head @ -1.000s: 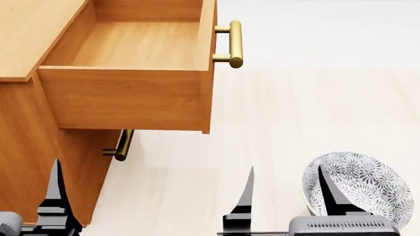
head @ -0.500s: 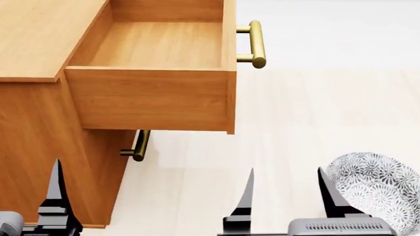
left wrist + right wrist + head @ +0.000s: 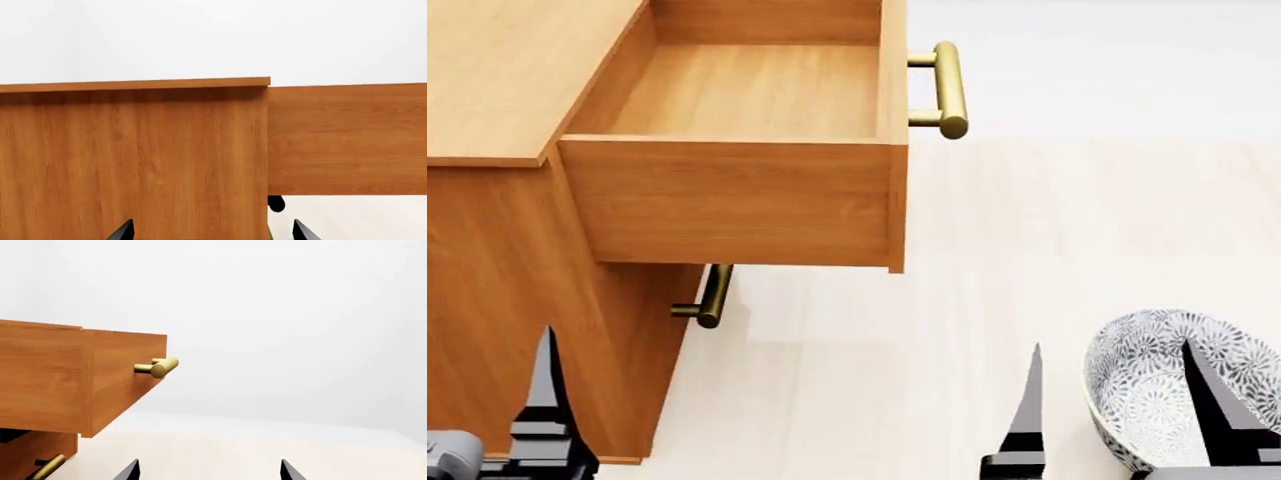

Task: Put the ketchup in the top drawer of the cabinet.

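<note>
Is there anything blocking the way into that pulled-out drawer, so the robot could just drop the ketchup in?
Nothing visible blocks it. The top drawer is pulled out of the cabinet, open from above and looks empty. The ketchup itself appears in no view, so its path cannot be judged. A patterned bowl sits by the right gripper.

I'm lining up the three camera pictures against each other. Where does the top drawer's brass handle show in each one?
Head view: the top drawer's handle sits upper middle, at the open drawer's right end.
Right wrist view: the same handle juts from the drawer front at left of centre.
Left wrist view: not in it; only the drawer's wooden side beside the cabinet.
Shared landmark: the open drawer.
</note>
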Robot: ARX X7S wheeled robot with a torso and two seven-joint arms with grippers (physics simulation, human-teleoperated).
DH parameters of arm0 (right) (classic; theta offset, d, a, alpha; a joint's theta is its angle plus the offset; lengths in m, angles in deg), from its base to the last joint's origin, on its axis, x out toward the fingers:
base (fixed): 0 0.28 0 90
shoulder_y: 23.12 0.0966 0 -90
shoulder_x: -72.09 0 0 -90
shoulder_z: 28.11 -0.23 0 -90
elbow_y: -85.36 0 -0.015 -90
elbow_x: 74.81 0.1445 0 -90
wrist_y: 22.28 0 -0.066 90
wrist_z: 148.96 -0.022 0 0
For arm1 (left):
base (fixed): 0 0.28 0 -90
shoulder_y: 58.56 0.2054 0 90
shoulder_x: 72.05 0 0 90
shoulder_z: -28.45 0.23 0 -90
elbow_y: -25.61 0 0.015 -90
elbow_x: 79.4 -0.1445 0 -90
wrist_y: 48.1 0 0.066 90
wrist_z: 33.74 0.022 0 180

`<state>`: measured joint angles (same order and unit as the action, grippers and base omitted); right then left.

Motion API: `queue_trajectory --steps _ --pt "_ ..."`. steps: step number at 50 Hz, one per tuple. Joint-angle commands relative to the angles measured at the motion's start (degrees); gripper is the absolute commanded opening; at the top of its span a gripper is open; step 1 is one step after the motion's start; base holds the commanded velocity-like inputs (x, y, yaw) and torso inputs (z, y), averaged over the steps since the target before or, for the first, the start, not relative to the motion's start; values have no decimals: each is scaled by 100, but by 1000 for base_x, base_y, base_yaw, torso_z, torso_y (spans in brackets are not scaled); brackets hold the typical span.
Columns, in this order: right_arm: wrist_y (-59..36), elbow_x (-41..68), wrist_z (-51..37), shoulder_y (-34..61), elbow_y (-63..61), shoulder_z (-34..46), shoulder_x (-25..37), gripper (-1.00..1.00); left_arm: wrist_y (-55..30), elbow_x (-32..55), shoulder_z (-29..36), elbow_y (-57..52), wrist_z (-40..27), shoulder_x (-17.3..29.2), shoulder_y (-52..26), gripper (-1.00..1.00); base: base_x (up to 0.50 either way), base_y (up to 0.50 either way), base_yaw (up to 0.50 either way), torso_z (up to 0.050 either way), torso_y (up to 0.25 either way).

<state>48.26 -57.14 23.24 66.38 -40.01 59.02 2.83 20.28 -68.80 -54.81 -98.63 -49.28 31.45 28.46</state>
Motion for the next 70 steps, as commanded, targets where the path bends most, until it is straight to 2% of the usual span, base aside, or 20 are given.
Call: queue_trajectory --steps 1,12,24,35,51,70 --pt "26 483 184 -377 -149 -872 445 100 4 -16 76 17 -86 31 0 100 0 0 0 0 0" --pt "383 570 353 -770 313 -1624 643 100 70 -48 184 171 -121 21 -53 100 0 0 0 0 0" --pt "550 763 605 -862 842 -2037 805 100 80 -95 294 296 -192 1 -116 100 0 0 0 0 0" --pt "1172 892 1309 -1471 1337 -2385 842 100 32 -152 432 336 -271 -25 -179 100 0 0 0 0 0" --pt "2412 1309 2398 -3299 1033 -3309 194 100 -17 -191 540 368 -359 -1 -214 100 0 0 0 0 0" --pt "3345 1170 3081 -3766 1700 -3362 -479 100 131 -144 549 622 -407 23 -244 100 0 0 0 0 0"
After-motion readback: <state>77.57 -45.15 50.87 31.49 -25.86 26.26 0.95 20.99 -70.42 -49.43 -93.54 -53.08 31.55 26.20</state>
